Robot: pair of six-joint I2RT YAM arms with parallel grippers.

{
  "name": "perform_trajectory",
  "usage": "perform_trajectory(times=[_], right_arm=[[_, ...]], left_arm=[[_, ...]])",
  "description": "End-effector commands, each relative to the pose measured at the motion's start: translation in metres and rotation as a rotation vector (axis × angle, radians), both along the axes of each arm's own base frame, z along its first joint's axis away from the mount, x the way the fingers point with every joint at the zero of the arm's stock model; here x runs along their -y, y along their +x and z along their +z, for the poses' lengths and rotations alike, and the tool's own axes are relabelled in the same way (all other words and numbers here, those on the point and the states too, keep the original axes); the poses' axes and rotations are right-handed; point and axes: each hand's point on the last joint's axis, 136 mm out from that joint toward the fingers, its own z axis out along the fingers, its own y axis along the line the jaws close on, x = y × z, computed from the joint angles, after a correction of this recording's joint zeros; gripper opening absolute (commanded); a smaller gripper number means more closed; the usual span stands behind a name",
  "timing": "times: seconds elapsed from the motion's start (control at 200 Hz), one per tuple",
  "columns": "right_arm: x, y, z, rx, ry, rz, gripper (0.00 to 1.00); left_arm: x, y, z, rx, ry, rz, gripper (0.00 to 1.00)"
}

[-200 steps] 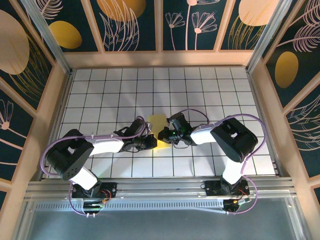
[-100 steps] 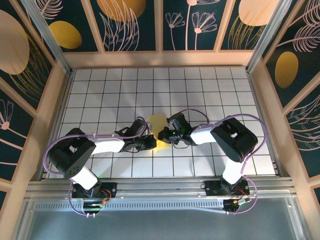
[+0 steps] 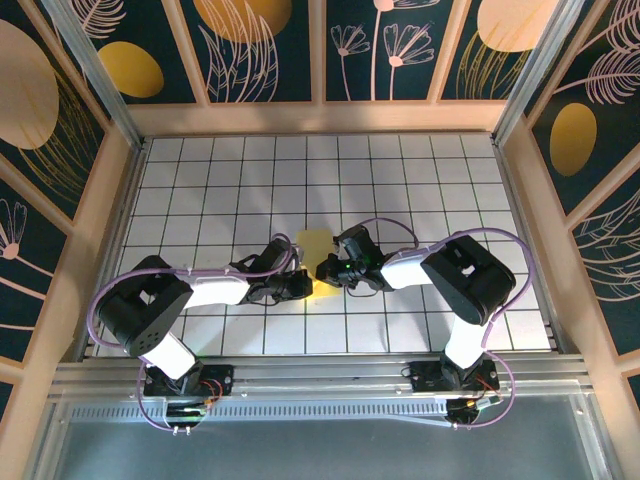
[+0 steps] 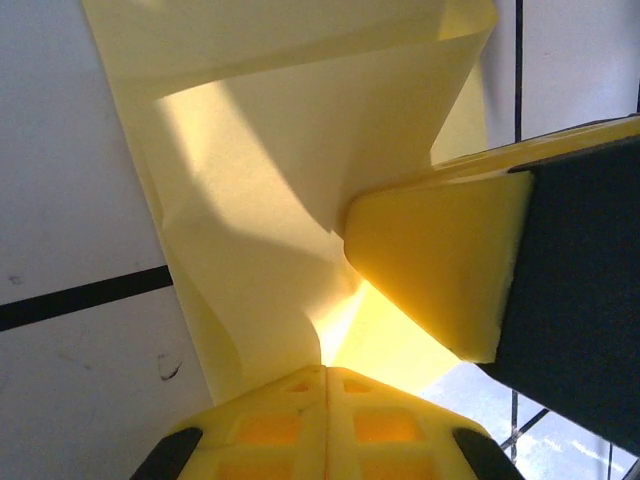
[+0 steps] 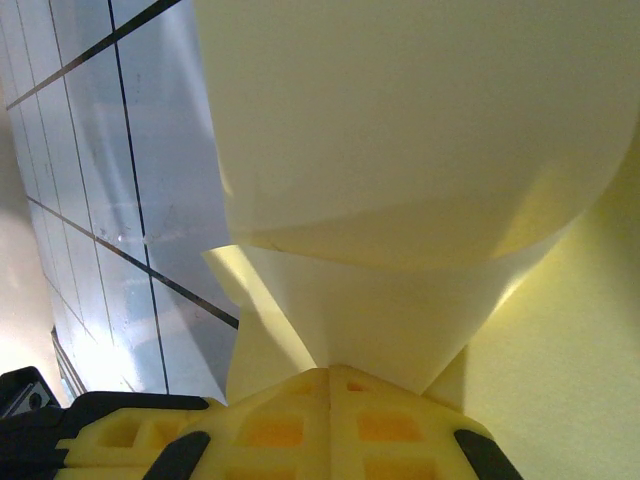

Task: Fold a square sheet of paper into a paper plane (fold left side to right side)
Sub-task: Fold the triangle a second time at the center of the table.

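Note:
The square sheet of paper (image 3: 313,244) is pale yellow and lies partly folded at the middle of the tiled table, between the two arms. My left gripper (image 3: 306,285) comes in from the left and my right gripper (image 3: 324,268) from the right; they meet at the sheet's near part. In the left wrist view the left gripper (image 4: 327,368) is shut on a curled, creased flap of the paper (image 4: 270,190), with the right gripper's yellow finger (image 4: 440,265) just beside it. In the right wrist view the right gripper (image 5: 330,372) is shut on a bowed layer of the paper (image 5: 400,150).
The white gridded table (image 3: 220,180) is fenced by wooden rails and dark patterned walls (image 3: 270,40). Both arms' purple cables (image 3: 100,300) loop over the near tiles. An aluminium rail (image 3: 320,375) runs along the near edge.
The left arm's elbow has drifted slightly to the right. Both grippers and the paper stay where they were.

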Motion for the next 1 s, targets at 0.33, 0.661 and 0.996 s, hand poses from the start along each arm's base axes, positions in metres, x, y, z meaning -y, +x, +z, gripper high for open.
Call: perform_trajectory(times=[0.33, 0.661, 0.996], right_arm=[[0.008, -0.016, -0.018, -0.056, -0.072, 0.028, 0.00], [-0.009, 0.003, 0.027, 0.061, 0.003, 0.044, 0.00], [-0.014, -0.010, 0.016, 0.045, 0.009, 0.057, 0.00]], left_arm=[[-0.013, -0.006, -0.013, -0.010, 0.050, 0.009, 0.06], [-0.018, -0.012, -0.023, -0.039, 0.069, 0.011, 0.04], [-0.021, -0.012, -0.026, -0.042, 0.088, 0.009, 0.03]])
